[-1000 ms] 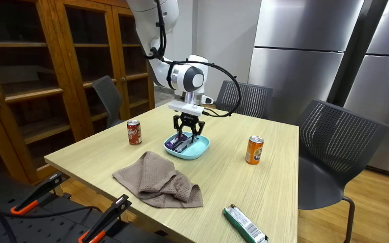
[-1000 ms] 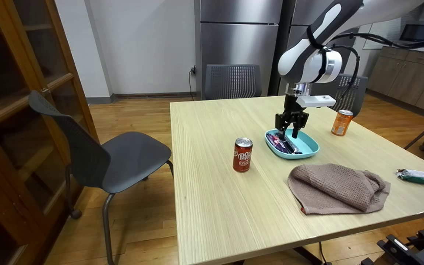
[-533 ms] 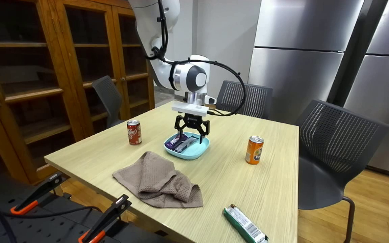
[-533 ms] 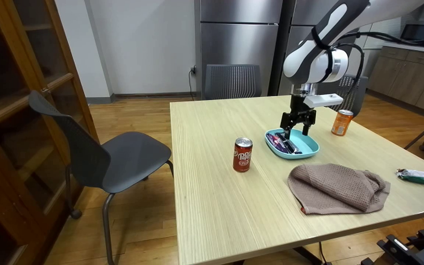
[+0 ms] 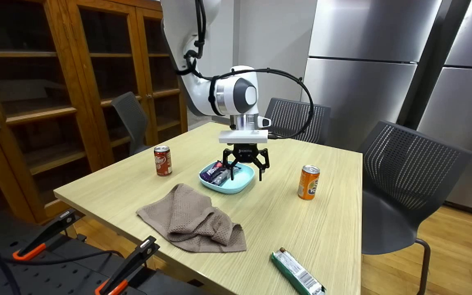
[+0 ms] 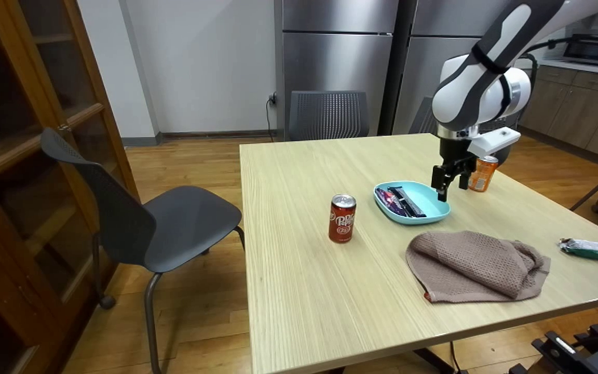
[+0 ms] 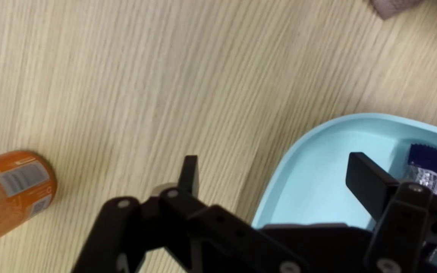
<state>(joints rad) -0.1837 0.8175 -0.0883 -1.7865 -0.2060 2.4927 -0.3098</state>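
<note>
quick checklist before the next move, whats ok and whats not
1. Gripper open with nothing held: ok
2. Purple bar and dark bar lying inside the blue tray: ok
3. Height of the fingertips above the blue tray's rim: cannot tell
4. Orange can and red can upright: ok
5. Towel spread flat: not ok, it is bunched up
6. Green-wrapped bar between the jaws: not ok, it lies on the table, well apart

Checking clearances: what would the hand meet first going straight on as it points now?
Likely the tray; the hand points down and its fingers seem to straddle the rim, though exact heights are hard to judge.
</note>
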